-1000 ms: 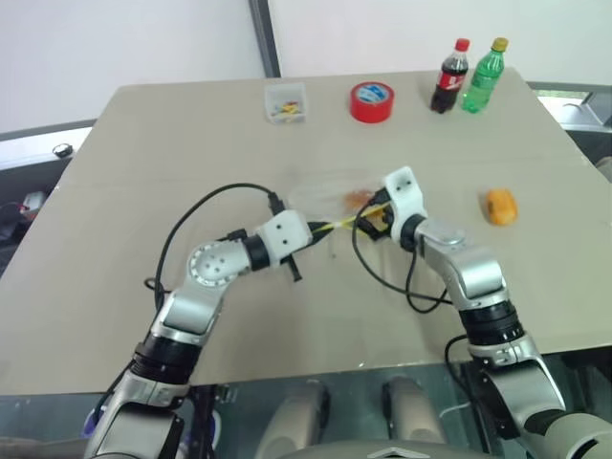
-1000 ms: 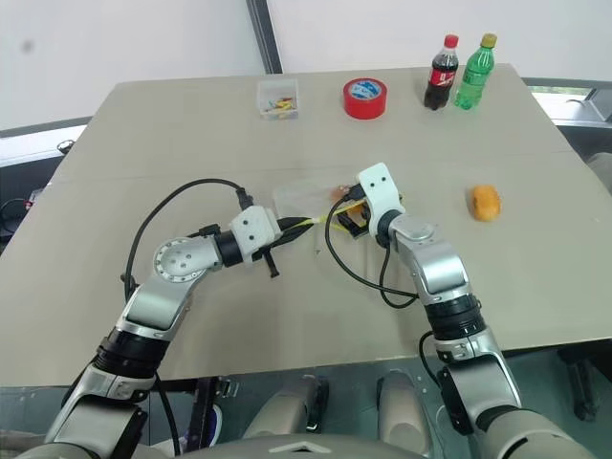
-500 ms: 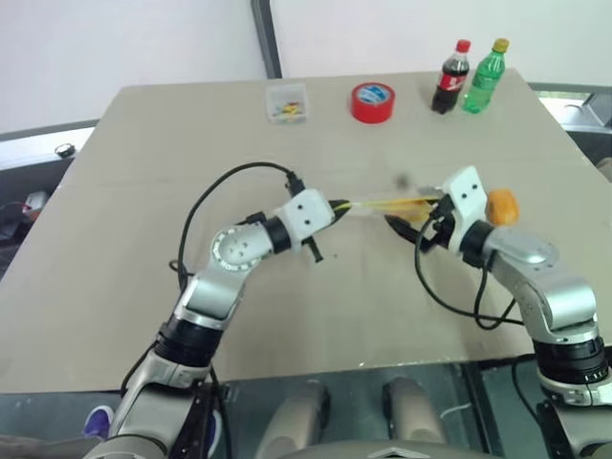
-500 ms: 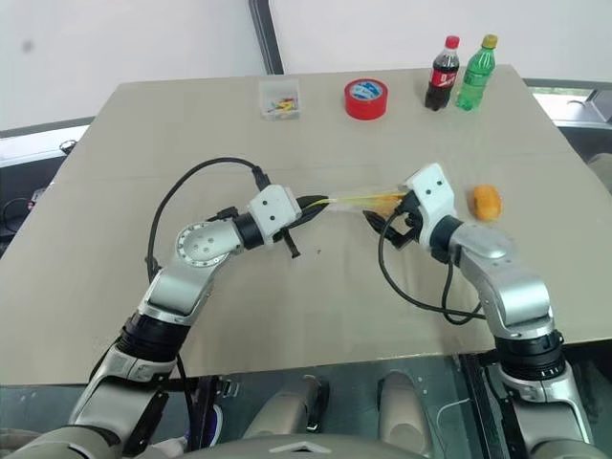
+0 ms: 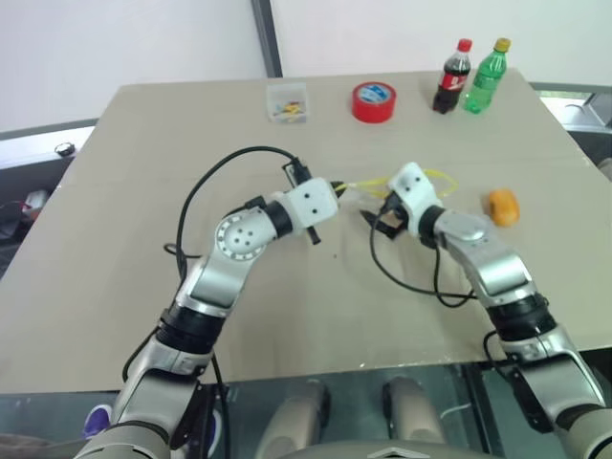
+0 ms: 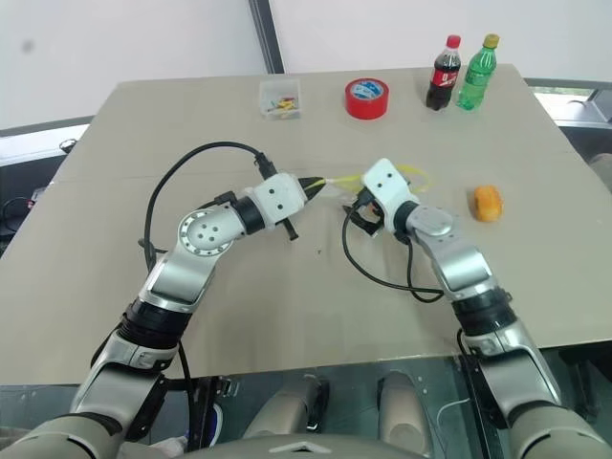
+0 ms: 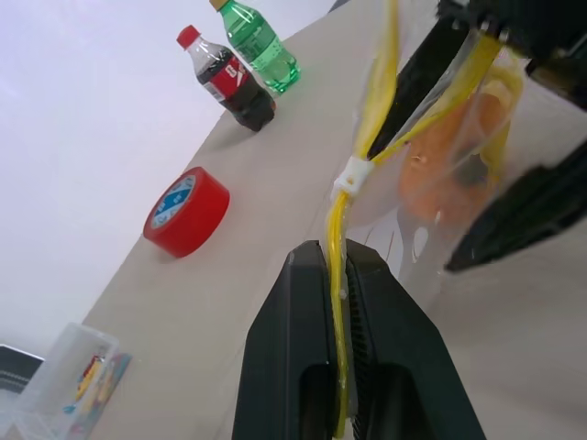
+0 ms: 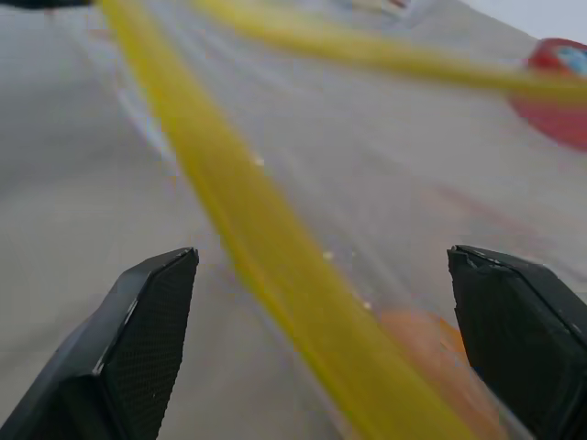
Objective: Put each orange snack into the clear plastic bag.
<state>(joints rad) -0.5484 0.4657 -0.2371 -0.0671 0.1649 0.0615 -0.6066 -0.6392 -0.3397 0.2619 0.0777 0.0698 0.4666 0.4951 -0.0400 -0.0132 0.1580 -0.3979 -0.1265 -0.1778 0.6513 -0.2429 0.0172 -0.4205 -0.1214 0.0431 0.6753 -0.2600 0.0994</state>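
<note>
My left gripper (image 7: 335, 257) is shut on the yellow seal strip of the clear plastic bag (image 7: 417, 215), which hangs just above the middle of the table. Past a white slider the strip (image 5: 356, 184) splits in two. My right gripper (image 5: 381, 217) stands open at the bag's mouth, with one black finger (image 7: 417, 78) between the two yellow strips and the other finger (image 7: 518, 211) outside. One orange snack (image 7: 449, 156) lies inside the bag. A second orange snack (image 5: 503, 206) rests on the table to the right of the right arm.
At the table's far edge stand a red tape roll (image 5: 373, 101), a cola bottle (image 5: 451, 76), a green bottle (image 5: 484, 75) and a small clear box (image 5: 287, 101) of coloured bits. Black cables loop beside both arms.
My right gripper swung right, stretching the bag's strip, then came back left close to the left gripper; the strip now loops slack. The left gripper rose slightly, still holding the strip.
</note>
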